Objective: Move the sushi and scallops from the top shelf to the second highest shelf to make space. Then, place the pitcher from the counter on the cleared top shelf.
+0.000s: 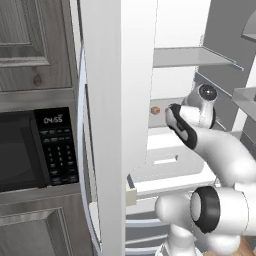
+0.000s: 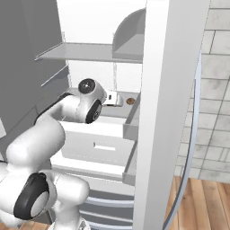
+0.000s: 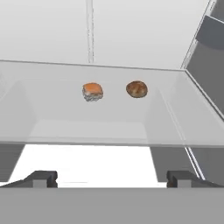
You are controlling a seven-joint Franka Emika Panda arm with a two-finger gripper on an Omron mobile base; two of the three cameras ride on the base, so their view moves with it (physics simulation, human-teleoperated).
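In the hand view the sushi (image 3: 92, 92), orange on a white base, and the round brown scallops (image 3: 137, 89) lie side by side on the translucent grey second highest shelf (image 3: 109, 129), the scallops to the right. My gripper (image 3: 111, 178) is open and holds nothing, level with the shelf's front edge and well short of both morsels. The gripper (image 2: 117, 99) points between the sushi and the scallops (image 2: 130, 101). From the left base the sushi (image 1: 155, 109) peeks past the door edge. Just below is the white top of the drawer compartment. The pitcher is out of view.
The open fridge door (image 1: 120, 100) stands close on the arm's left, and the other door (image 2: 170, 112) close on its right. A further grey panel (image 1: 190, 56) hangs above the hand. A white drawer (image 2: 103, 148) sits lower down. A microwave (image 1: 30, 150) is built in at the left.
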